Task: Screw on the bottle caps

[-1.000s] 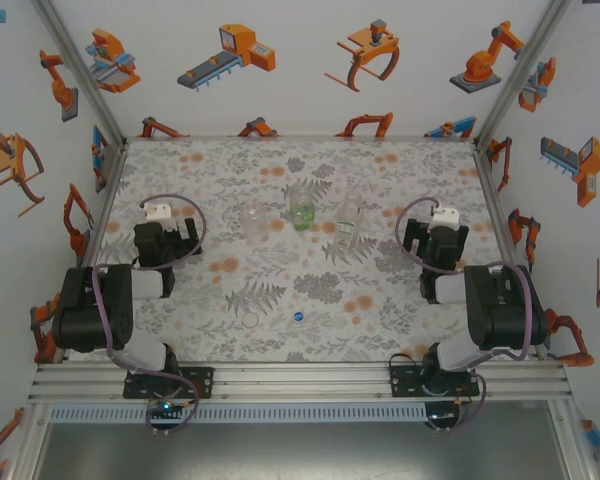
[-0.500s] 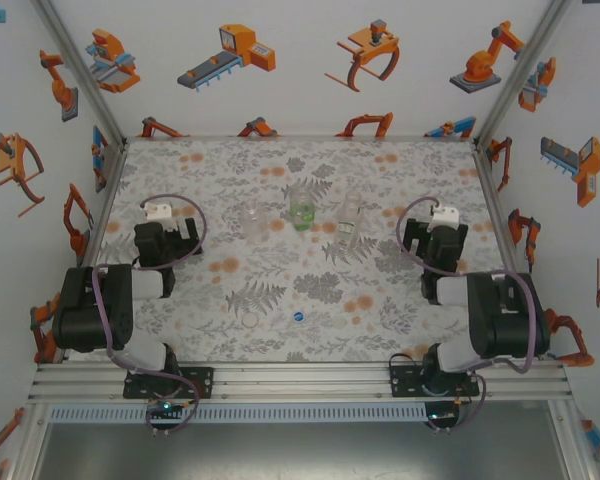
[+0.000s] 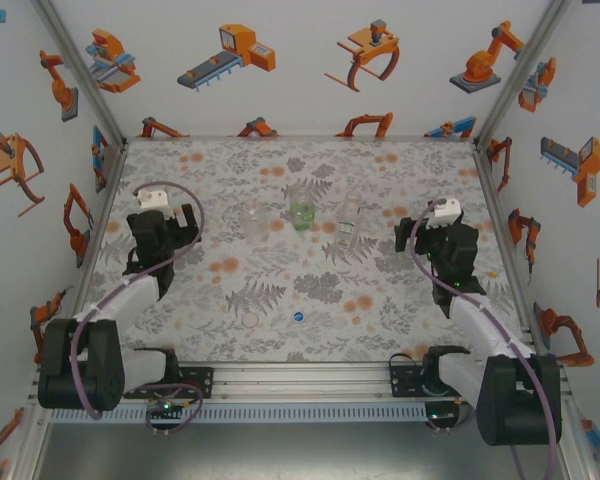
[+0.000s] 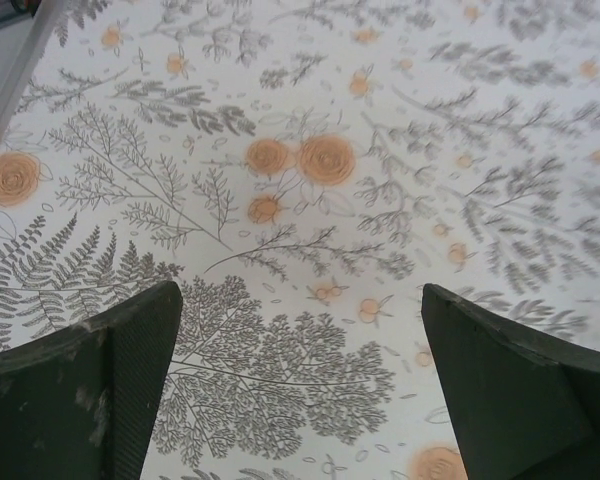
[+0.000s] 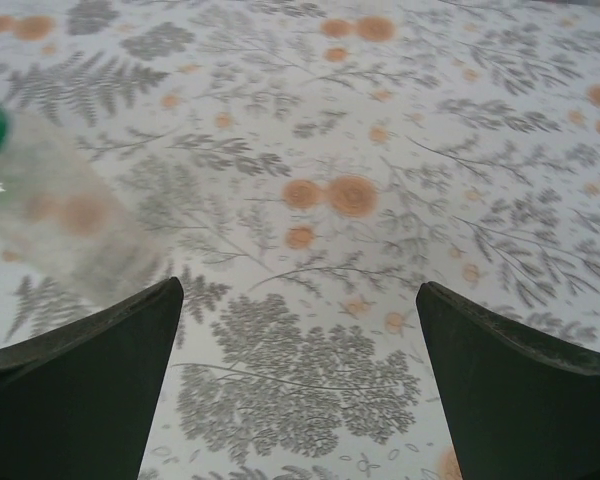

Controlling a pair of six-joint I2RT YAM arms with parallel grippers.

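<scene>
Both arms are raised since a second ago; bottles and caps are unmoved. Left end effector (image 3: 164,236) is held wide open and empty over bare counter (image 3: 280,290). Right end effector (image 3: 435,238) is also spread wide with nothing gripped. Three bottles are stood mid-counter: left clear bottle (image 3: 251,222), green-tinted bottle (image 3: 301,211), right clear bottle (image 3: 349,228). Contents cannot be told. Blue cap (image 3: 297,316) is lying loose near the front edge.

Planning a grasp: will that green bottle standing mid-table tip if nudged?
The green bottle stands upright on a narrow base, so a high nudge would probably tip it. It looks like thin, see-through plastic, so likely light and easily shoved. Being round, it may roll once down.
</scene>
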